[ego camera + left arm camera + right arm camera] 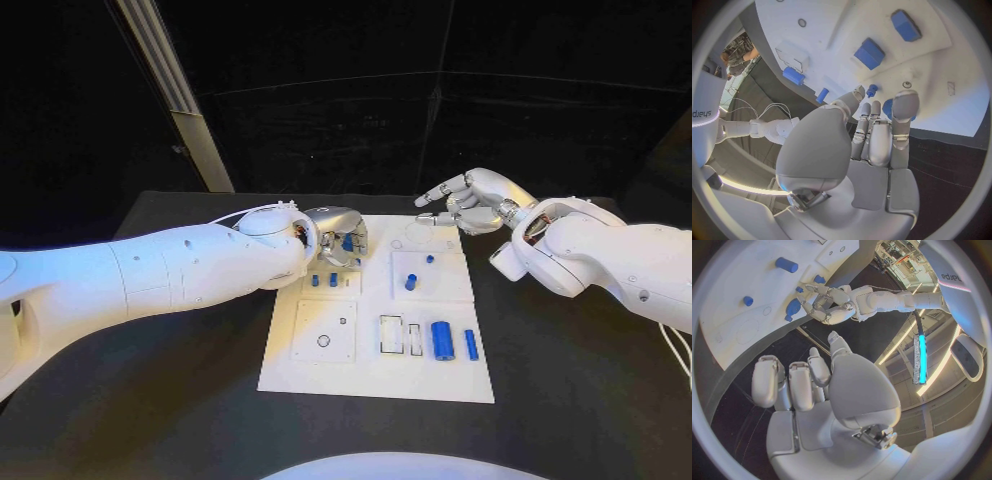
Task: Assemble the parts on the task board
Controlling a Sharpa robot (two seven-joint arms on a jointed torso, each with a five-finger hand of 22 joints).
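Observation:
The white task board (375, 375) lies mid-table with blue parts on it. My left hand (335, 240) is over its far left section, fingertips round a small blue peg. In the left wrist view that peg sits between the fingertips (904, 105), with a round blue part beyond the index finger. The right wrist view shows the left hand's fingertips at the small peg. My right hand (469, 205) hovers at the board's far right corner, fingers apart, holding nothing.
Two small pegs (325, 280) stand just in front of the left hand. A peg (430, 259) and a short piece (411, 282) occupy the right middle section. A thick cylinder (443, 341) and a thin one (472, 344) lie near the front right. Black table (577, 380) surrounds the board.

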